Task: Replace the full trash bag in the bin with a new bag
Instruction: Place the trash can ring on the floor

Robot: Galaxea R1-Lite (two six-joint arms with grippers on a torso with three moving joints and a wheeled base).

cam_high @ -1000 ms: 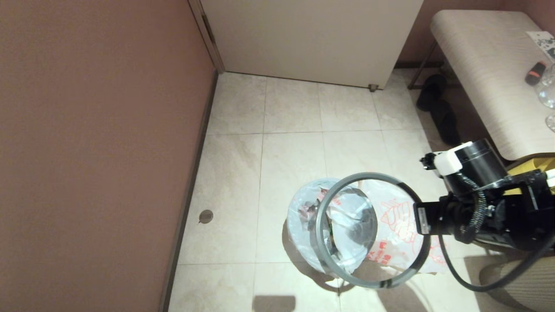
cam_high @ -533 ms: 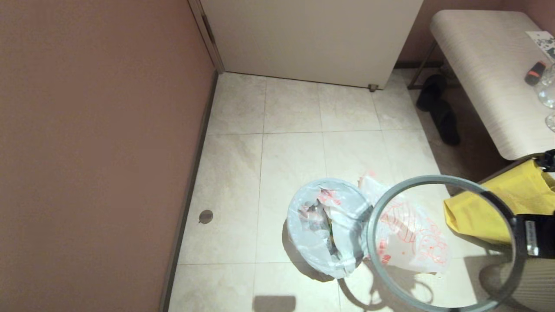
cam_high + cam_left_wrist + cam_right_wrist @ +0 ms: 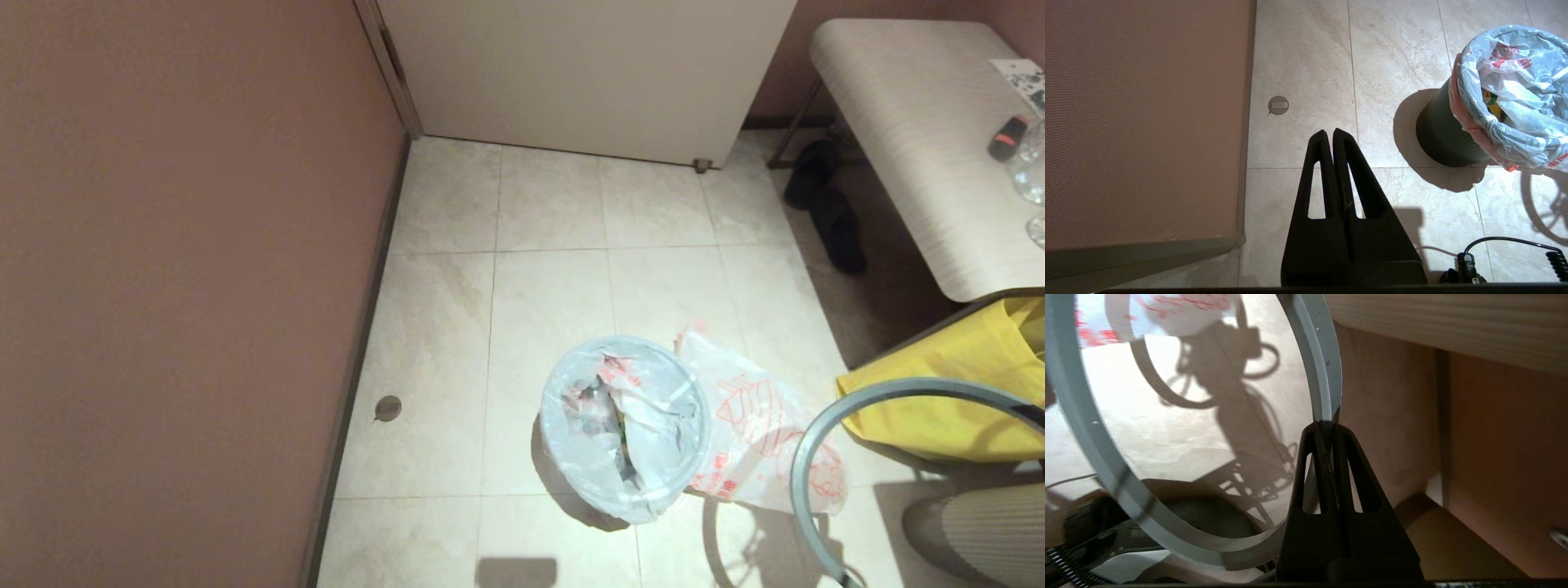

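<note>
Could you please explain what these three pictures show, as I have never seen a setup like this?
They come from one two-armed robot. One camera sits on its head, looking down at a tiled floor; the others sit on each wrist. On the floor stands the bin, lined with the full trash bag. Beside it lies the new bag, printed in orange-red, and a yellow bag. The right pincer is shut on the bin's grey hoop, lifted off to the bin's right. The left pincer hangs shut and empty above the floor.
</note>
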